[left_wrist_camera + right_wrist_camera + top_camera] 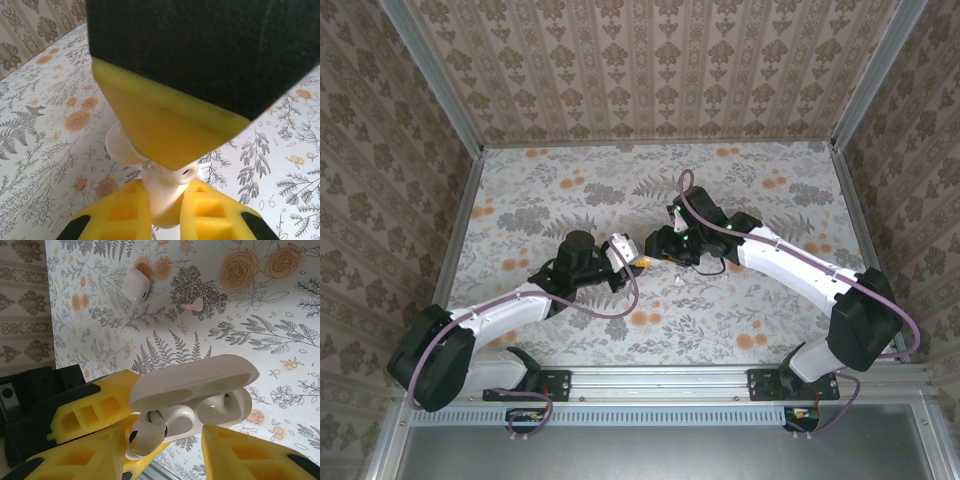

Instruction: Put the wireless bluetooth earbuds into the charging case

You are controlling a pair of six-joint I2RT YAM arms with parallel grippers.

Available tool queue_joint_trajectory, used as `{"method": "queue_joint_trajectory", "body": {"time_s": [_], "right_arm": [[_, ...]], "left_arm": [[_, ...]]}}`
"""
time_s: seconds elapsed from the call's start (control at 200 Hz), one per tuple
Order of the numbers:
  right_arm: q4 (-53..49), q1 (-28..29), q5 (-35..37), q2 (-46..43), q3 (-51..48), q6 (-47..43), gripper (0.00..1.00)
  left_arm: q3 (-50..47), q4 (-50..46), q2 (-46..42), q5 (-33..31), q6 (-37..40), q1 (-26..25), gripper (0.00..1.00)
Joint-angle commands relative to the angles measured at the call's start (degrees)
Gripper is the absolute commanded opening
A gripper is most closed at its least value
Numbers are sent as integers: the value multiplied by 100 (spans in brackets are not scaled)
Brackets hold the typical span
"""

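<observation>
I have the left gripper [623,258] closed on the slim white stem of an earbud [195,390]. In the left wrist view its two yellow fingers [125,215] press the stem from both sides. I judge the grip is meant to seat the bud in the open charging case, up off the flower-patterned table cover [540,190], its mouth turned so the wells can be reached.

In the top view the right gripper [665,250] sits at the left one's 3 o'clock, their tips almost meeting. From the right wrist camera its jaws stand apart, one on either side below the case. The tiny white plastic earbud with dark mesh [146,434] lies at the case's 7 o'clock. Its head stands proud of the opening while its stem is pinched by the left gripper. I read this as the seating step, with the bud not fully down. I can't tell whether the second well is filled.

On the table at the case's 11 o'clock rests a white rounded lump [136,285]. At 12 o'clock lies a small white bit [197,304] with a red glint — possibly the other earbud, but too small to be sure.
</observation>
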Motion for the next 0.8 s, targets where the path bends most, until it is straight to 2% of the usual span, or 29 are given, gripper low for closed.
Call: {"method": "queue_joint_trajectory", "body": {"time_s": [0.0,0.43,0.795], "right_arm": [[-265,38,65,53,197,-171,41],[-586,39,31,117,336,-731,20],[-1117,30,-75,435,760,-2055,16]], "left_arm": [[-5,130,-61,126,-60,-33,0],[-5,113,-139,222,-31,-24,0],[-31,287,-186,1030,-117,11,0]]}}
